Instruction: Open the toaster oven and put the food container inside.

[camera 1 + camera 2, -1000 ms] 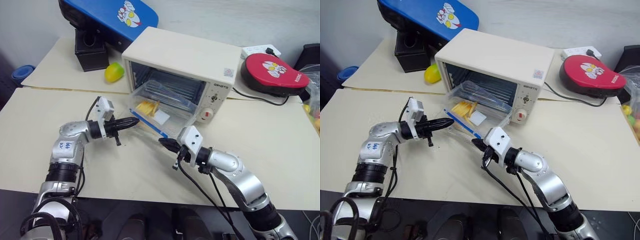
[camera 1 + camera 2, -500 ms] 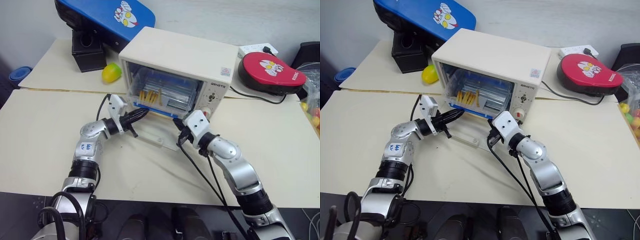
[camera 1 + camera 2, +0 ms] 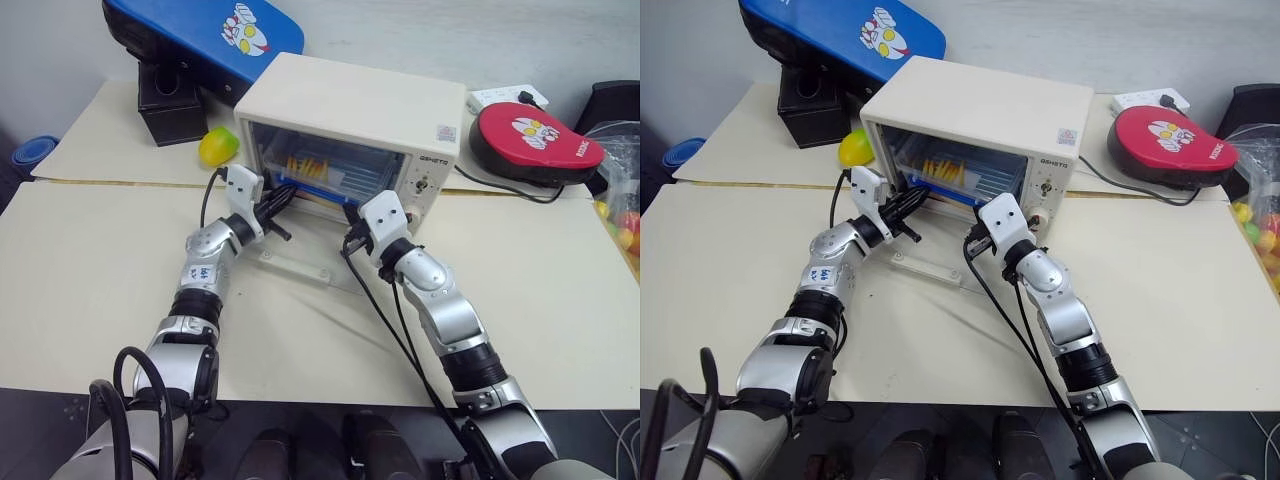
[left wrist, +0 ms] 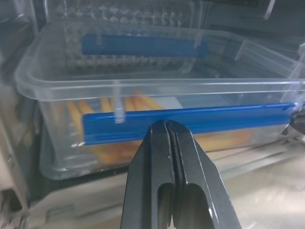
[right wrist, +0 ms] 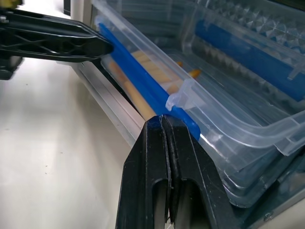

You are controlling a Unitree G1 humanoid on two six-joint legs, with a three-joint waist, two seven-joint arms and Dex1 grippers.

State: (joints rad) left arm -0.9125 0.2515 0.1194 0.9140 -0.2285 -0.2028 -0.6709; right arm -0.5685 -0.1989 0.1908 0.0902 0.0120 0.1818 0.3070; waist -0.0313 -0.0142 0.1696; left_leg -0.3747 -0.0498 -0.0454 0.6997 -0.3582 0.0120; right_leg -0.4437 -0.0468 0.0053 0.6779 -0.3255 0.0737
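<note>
The cream-white toaster oven (image 3: 352, 100) stands at the back of the table with its glass door (image 3: 300, 258) folded down flat. The clear food container (image 3: 325, 176), holding yellow strips, sits inside on the rack. Its near blue clip (image 4: 200, 121) faces outward at the oven mouth. My left gripper (image 4: 165, 125) is shut, its tip against that blue clip near the left end. My right gripper (image 5: 162, 119) is also shut, its tip pressed on the same clip (image 5: 138, 78) near the right end. In the head view both grippers (image 3: 290, 190) (image 3: 350, 213) reach over the open door.
A blue case (image 3: 200, 30) on a black stand sits behind the oven's left side, with a yellow-green fruit (image 3: 216, 147) beside it. A red round device (image 3: 535, 140) and a power strip (image 3: 500, 98) lie to the right. A bag of coloured items (image 3: 625, 210) is at the right edge.
Both shut grippers have moved forward toward the oven. The container has slid from the open door into the oven cavity. The camera has also shifted.
</note>
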